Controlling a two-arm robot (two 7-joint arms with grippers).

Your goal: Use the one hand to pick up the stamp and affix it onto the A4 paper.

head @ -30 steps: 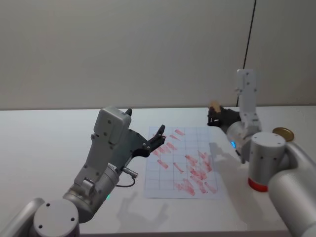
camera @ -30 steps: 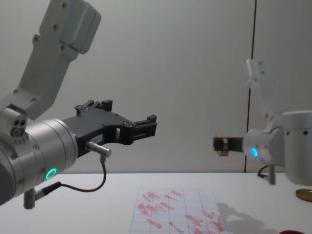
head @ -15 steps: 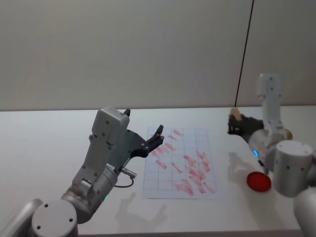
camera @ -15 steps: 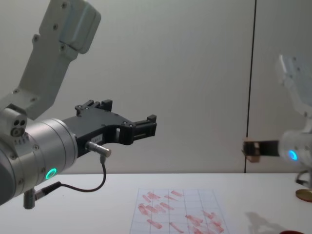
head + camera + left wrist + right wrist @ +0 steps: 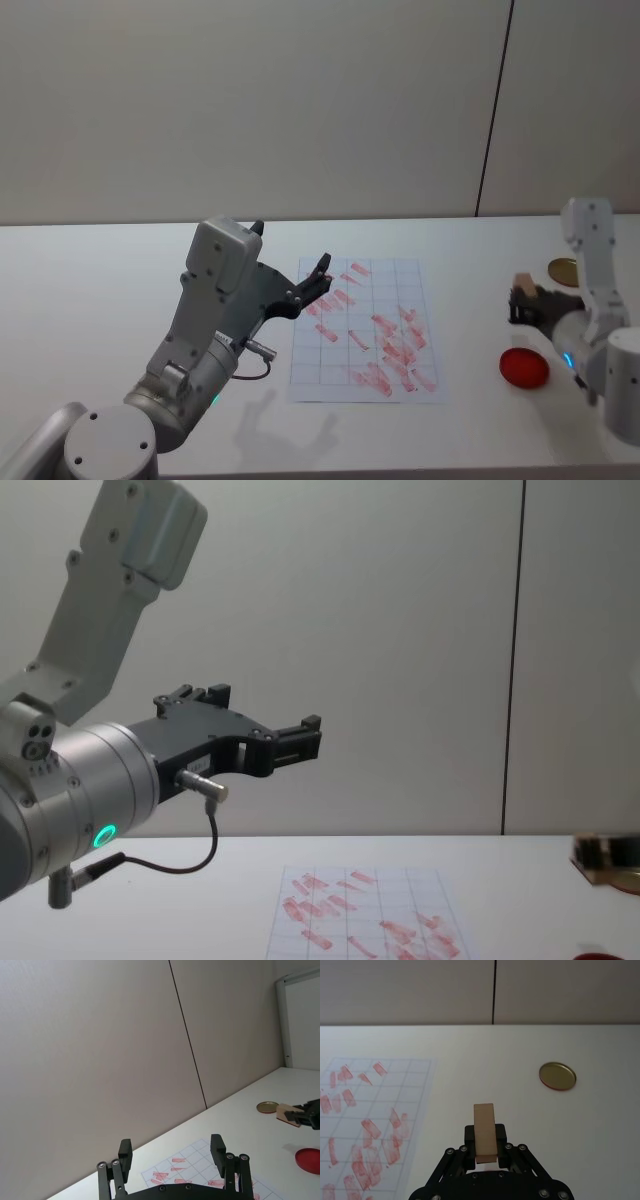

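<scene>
Nearest, at 3 o'clock off the paper (image 5: 365, 330), the right gripper (image 5: 522, 301) is clamped on the stamp (image 5: 522, 285), held above the counter (image 5: 100, 300) just beside the red dish (image 5: 524, 367), likely to ink its face. At 9 o'clock the left gripper (image 5: 318, 276) hangs parked, jaws apart, clear of the sheet. Farthest lies the gold lid (image 5: 563, 270)

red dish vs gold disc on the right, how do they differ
The red dish is solid red; the gold disc is metallic gold. The red dish lies nearer the robot, the gold disc farther back toward the wall. The right gripper, shut on the stamp, hangs between them. Both are round, low and off the A4 paper.
</scene>
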